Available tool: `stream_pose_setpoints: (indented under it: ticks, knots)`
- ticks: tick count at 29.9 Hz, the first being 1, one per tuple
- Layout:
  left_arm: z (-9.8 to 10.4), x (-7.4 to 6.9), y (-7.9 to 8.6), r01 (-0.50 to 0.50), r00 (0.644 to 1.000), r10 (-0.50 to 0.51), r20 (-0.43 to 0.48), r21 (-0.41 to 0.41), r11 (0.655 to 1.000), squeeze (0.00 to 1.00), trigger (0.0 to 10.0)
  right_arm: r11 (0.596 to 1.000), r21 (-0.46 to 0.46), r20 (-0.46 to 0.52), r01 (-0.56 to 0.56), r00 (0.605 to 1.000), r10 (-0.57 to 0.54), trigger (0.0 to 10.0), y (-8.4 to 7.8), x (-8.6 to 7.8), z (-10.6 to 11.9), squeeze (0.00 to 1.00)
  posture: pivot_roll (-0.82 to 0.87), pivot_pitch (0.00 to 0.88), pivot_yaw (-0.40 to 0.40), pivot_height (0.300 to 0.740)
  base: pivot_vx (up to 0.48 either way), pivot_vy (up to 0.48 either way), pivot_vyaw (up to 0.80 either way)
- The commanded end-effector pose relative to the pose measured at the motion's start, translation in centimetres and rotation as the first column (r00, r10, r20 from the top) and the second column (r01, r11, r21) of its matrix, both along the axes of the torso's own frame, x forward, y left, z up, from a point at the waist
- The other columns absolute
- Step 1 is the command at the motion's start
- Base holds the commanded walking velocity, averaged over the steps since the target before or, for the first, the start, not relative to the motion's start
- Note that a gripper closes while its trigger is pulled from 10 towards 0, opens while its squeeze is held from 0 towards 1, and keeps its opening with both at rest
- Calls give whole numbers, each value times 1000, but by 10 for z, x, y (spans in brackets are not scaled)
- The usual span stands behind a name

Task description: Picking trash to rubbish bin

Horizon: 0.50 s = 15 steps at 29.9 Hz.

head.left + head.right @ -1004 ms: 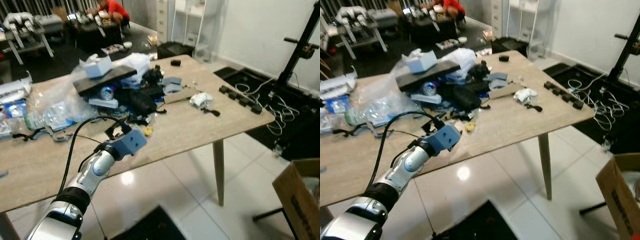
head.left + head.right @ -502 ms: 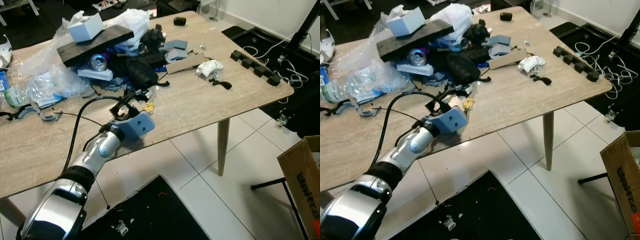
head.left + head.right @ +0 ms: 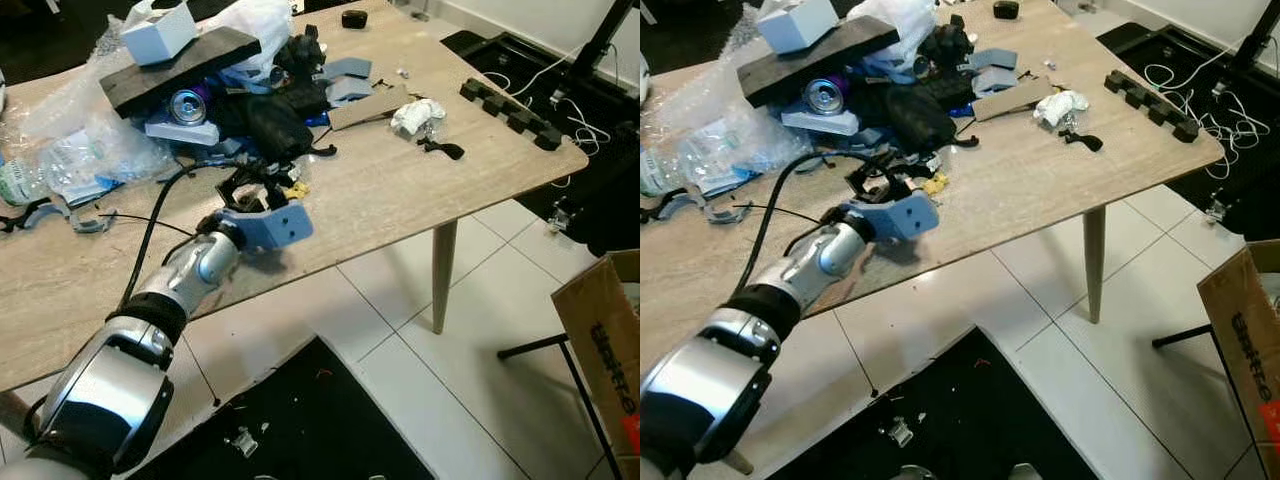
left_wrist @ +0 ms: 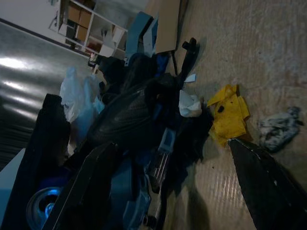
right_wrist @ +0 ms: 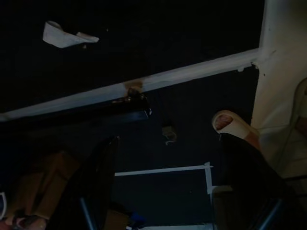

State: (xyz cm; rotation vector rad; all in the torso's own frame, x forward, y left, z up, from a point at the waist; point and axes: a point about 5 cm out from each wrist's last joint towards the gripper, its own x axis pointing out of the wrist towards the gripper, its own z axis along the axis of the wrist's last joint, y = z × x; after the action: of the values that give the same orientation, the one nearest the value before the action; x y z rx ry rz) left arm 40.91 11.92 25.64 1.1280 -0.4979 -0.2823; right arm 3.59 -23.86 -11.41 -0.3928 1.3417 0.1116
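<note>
Reach is extended: left gripper [image 4: 168,187], fingers apart and empty, is brought closer to yellow scrap [image 4: 229,113] at frame centre beside the trash pile [image 3: 250,100]; pickup is judged imminent, nothing binned yet

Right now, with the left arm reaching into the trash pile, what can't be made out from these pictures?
- Left gripper: in the left eye view its black fingers merge with the dark clutter.
- Drink can: label hidden under the dark board, left eye view.
- Cardboard box: cut by the frame edge; contents unseen.
- Right wrist view: dark; the floor scrap is unidentifiable.
</note>
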Motion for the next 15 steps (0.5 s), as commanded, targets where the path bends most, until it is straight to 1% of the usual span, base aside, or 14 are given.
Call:
stream_pose_setpoints:
  ticks: [1, 6, 8, 9, 10, 11, 12, 15]
  knots:
    - [-25, 0, 13, -39, 993, 44, -109, 42, 998, 0, 10000, 1000, 6, -45, 16, 999, -16, 10000, 3, -17, -2, 0, -256, 516, 121, 740, 0, 0, 0]
    - [-31, 2, 15, -82, 986, 92, -139, 75, 994, 0, 10000, 1000, 7, -52, 17, 999, -17, 10000, 5, -20, -3, 0, -256, 516, 121, 740, 0, 0, 0]
    - [-39, 3, 19, -117, 975, 138, -174, 125, 985, 0, 10000, 1000, 6, -53, 17, 998, -17, 10000, 5, -21, -3, 0, -259, 520, 125, 740, 0, 0, 0]
    - [-43, 4, 21, -138, 971, 169, -172, 178, 974, 0, 10000, 1000, 5, -54, 16, 998, -16, 10000, 5, -21, -3, 0, -259, 524, 124, 740, 0, 0, 0]
    - [-43, 4, 21, -138, 971, 169, -172, 178, 974, 0, 10000, 1000, 5, -54, 16, 998, -16, 10000, 5, -21, -3, 0, -259, 524, 124, 740, 0, 0, 0]
    - [-45, 5, 27, -183, 964, 222, -144, 242, 953, 0, 10000, 1000, 5, -55, 14, 998, -14, 10000, 6, -22, -3, 0, -259, 524, 124, 740, 0, 0, 0]
    - [-44, 5, 30, -202, 962, 241, -131, 259, 945, 0, 10000, 1000, 5, -55, 13, 998, -13, 10000, 7, -22, -3, 0, -259, 524, 124, 740, 0, 0, 0]
    - [-42, 6, 34, -226, 957, 265, -116, 271, 936, 0, 10000, 1000, 4, -54, 12, 998, -12, 10000, 7, -22, -3, 0, -259, 529, 125, 740, 0, 0, 0]
